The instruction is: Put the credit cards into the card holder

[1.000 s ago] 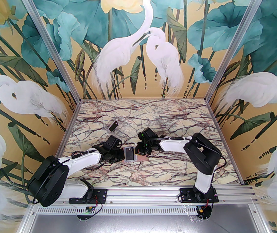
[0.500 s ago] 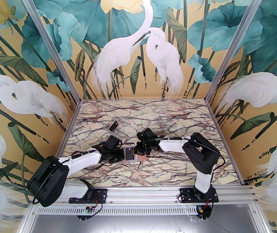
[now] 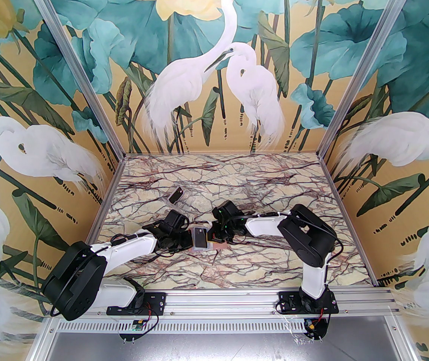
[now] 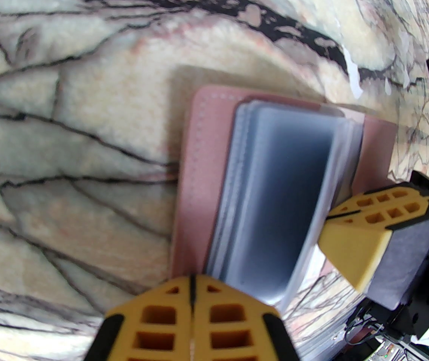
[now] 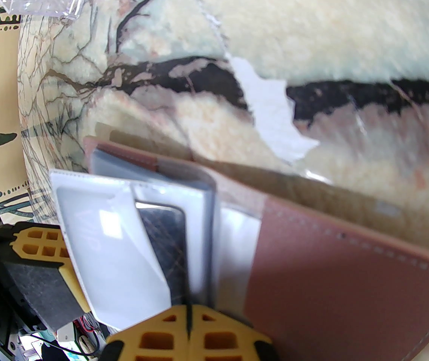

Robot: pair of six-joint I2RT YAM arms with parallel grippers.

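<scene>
Both grippers have fingers pressed together: the left gripper (image 4: 192, 278) at the near edge of the clear sleeves (image 4: 286, 201), the right gripper (image 5: 189, 308) at their opposite edge. Whether either nips one I can't tell. On the marbled worktop (image 3: 237, 186) the card holder (image 4: 195, 171) lies open between them, a black credit card (image 5: 163, 235) tucked in the top one. My worry is that those floppy sleeves drag or fold when a gripper backs off, spilling the card out.

So the card holder (image 5: 350, 276) is lying open on the marble surface (image 5: 312, 32), clear sleeves (image 5: 98, 239) fanned up off its left half, dark card (image 5: 162, 231) tucked in one. The right end effector (image 5: 189, 310) is pinched closed at the sleeves' right edge.
</scene>
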